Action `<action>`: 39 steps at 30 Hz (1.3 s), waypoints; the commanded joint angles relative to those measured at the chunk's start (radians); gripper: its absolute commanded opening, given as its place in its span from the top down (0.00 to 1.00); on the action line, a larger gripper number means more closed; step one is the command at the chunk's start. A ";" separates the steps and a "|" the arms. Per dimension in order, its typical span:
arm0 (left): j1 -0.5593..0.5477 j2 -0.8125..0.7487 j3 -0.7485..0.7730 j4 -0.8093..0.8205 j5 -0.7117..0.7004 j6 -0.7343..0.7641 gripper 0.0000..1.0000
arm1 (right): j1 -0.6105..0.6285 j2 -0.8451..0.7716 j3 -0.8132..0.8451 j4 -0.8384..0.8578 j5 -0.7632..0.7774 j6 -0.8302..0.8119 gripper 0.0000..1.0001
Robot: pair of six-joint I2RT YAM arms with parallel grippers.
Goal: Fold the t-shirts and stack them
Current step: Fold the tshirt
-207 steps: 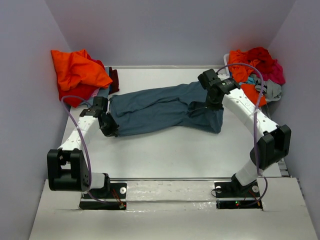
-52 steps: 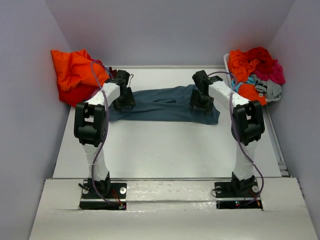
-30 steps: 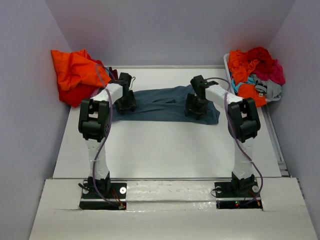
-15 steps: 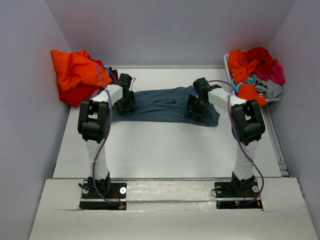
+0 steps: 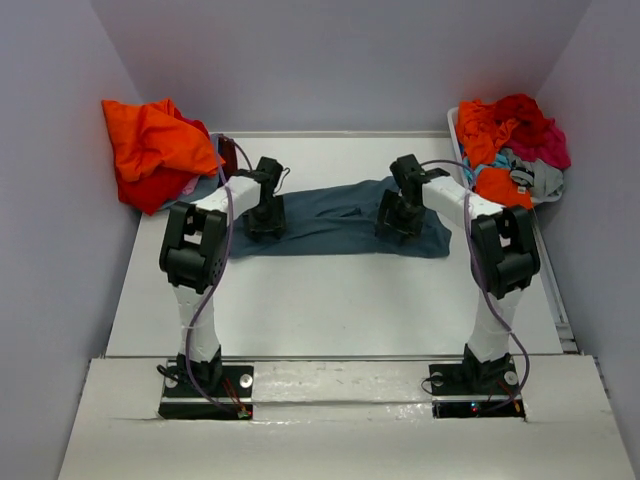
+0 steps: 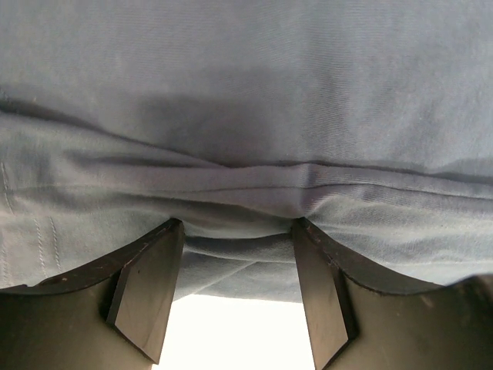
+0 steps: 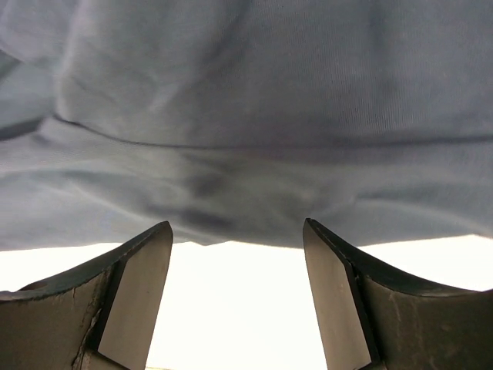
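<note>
White table [image 5: 330, 300], one shirt spread out on it and a heap at each far corner.

A slate-blue t-shirt [image 5: 330, 212] lies in a long, rumpled band running left to right across the far half of the table, with bare white surface along its near hem. At the far left corner a bright orange shirt [image 5: 150, 135] is heaped over red cloth [image 5: 150, 192], just beside the blue shirt's left end. At the far right corner a white bin [image 5: 452, 125] holds a pile of orange, red, magenta, teal and grey shirts [image 5: 510, 130], near the blue shirt's right end.
</note>
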 commanded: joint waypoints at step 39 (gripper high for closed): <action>-0.093 -0.339 -0.298 -0.119 0.040 0.011 0.31 | -0.039 -0.088 0.146 -0.138 0.101 0.014 0.26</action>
